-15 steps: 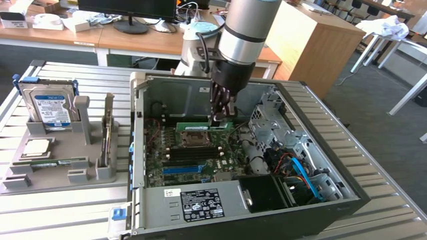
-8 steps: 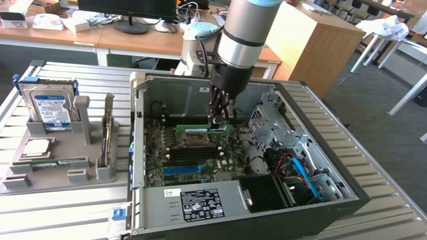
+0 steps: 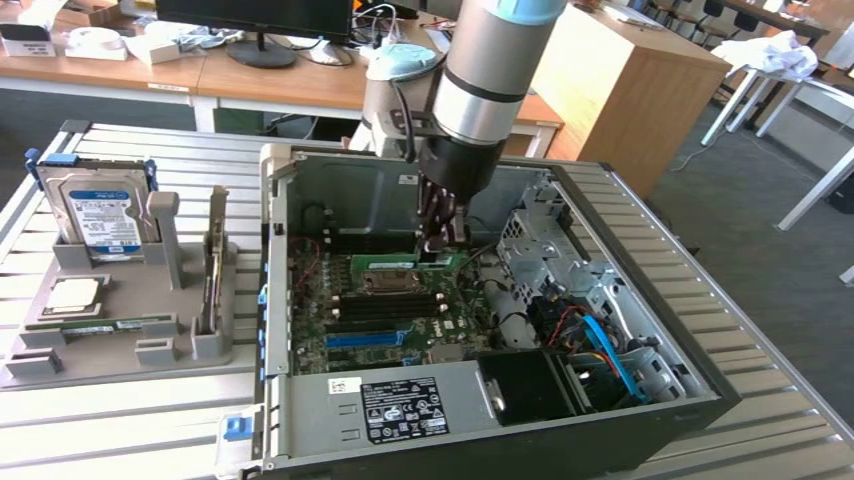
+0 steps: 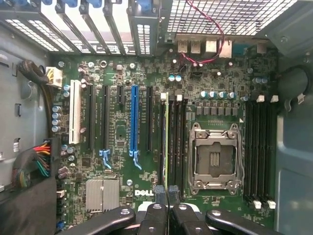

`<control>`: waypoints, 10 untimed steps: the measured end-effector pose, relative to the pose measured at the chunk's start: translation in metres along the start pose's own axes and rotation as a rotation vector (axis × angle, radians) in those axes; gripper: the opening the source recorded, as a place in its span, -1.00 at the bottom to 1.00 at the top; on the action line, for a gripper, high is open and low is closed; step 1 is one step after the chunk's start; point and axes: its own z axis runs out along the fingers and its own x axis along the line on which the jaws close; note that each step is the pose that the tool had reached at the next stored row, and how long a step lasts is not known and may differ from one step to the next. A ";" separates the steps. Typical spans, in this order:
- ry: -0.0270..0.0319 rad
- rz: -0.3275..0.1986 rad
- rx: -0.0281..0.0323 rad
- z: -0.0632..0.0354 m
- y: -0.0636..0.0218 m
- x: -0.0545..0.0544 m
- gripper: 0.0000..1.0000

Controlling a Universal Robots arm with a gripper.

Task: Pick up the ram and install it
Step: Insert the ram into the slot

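Closest to the wrist camera, the jaws are clenched on the ram, the two dark fingertips pressing its near end from either side. The ram is seen edge-on as a thin green strip. It runs lengthwise along the black memory slots just beside the empty processor socket. Whether it is seated in a slot or just above one cannot be told. Beyond it lies the green motherboard, with a blue slot on the ram's other side.

In the exterior view the arm reaches down into the open computer case, which lies on the slatted tabletop. To the exterior view's left a grey holder carries a second memory stick, a processor chip and, farther back, a hard drive.
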 end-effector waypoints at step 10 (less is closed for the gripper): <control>0.0001 0.000 0.0000 0.0083 -0.0001 0.000 -0.76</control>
